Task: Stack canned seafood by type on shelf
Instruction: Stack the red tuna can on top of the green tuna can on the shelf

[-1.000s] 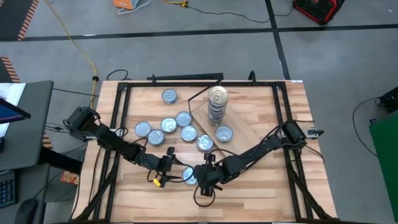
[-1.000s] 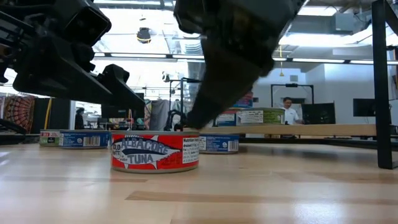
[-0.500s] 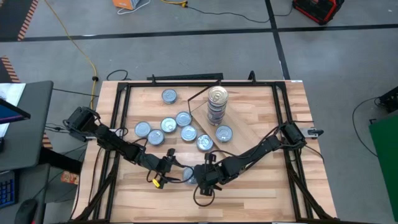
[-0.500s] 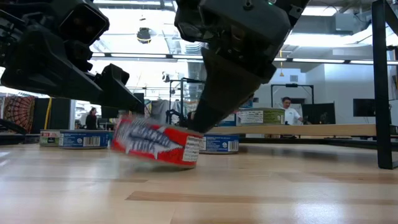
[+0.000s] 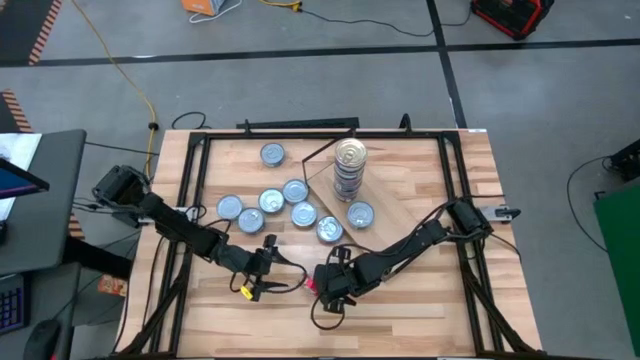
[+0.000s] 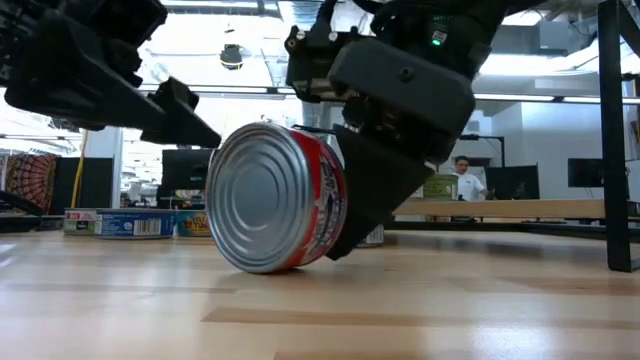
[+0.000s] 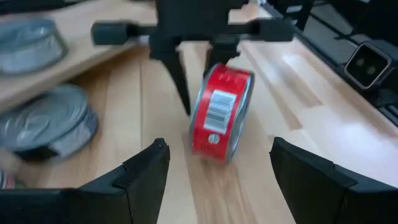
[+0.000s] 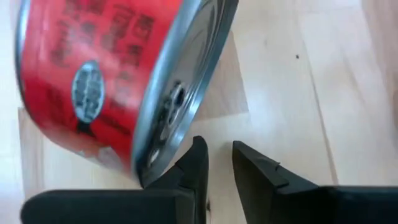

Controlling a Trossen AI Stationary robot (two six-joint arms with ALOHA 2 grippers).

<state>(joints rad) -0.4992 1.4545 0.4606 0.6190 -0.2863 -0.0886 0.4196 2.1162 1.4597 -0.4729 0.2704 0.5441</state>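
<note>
The high view is evenly and brightly lit from overhead, and only soft, short shadows are cast. In the low view, strong backlight is thrown by ceiling lights at upper centre, so both arms are reduced to near silhouettes, while glare is caught on the red tin lid. Motion blur is seen at the left of the left wrist view. The right wrist view is bright, and its tin is softened by closeness.

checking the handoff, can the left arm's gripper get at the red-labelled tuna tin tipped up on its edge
Probably yes: the left gripper is open and faces the red-labelled tuna tin across bare tabletop. The right gripper crowds the tin's far side, so space there is tight.
</note>
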